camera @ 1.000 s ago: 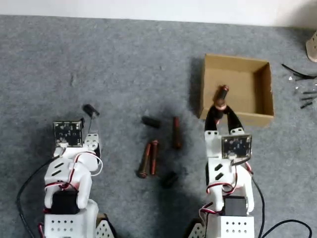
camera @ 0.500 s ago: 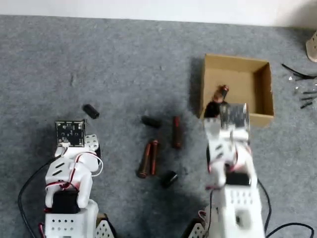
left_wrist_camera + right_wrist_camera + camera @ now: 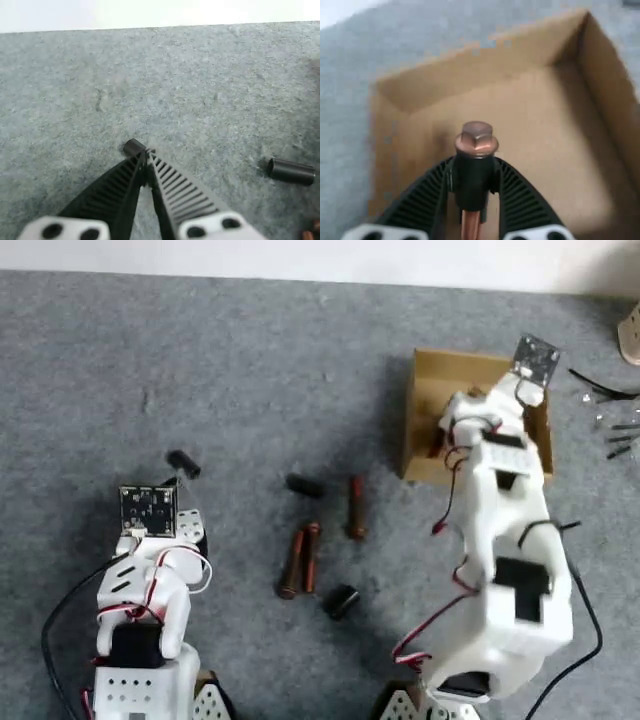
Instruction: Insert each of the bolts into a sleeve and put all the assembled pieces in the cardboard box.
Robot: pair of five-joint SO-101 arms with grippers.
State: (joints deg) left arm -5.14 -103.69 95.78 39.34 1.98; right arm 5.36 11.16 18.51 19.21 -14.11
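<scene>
My right gripper (image 3: 474, 176) is shut on an assembled piece, a black sleeve (image 3: 472, 182) with a copper bolt head (image 3: 476, 138) sticking out of it. It hangs above the floor of the cardboard box (image 3: 545, 165). In the high view the right arm (image 3: 497, 465) stretches over the box (image 3: 425, 390). My left gripper (image 3: 145, 159) is shut and empty, its tips just short of a loose black sleeve (image 3: 133, 147) (image 3: 183, 463). Between the arms lie three bare bolts (image 3: 355, 507) (image 3: 311, 555) (image 3: 291, 563) and two more sleeves (image 3: 303, 485) (image 3: 341, 601).
Grey carpet covers the table. Black cable ties and small metal parts (image 3: 612, 430) lie at the right edge beyond the box. Another sleeve (image 3: 291, 170) lies off to the side of the left gripper. A white strip runs along the far edge.
The right arm has swung forward and down, carrying the bolt-and-sleeve piece from the box's near wall to above its inside. The left arm has hardly moved.
</scene>
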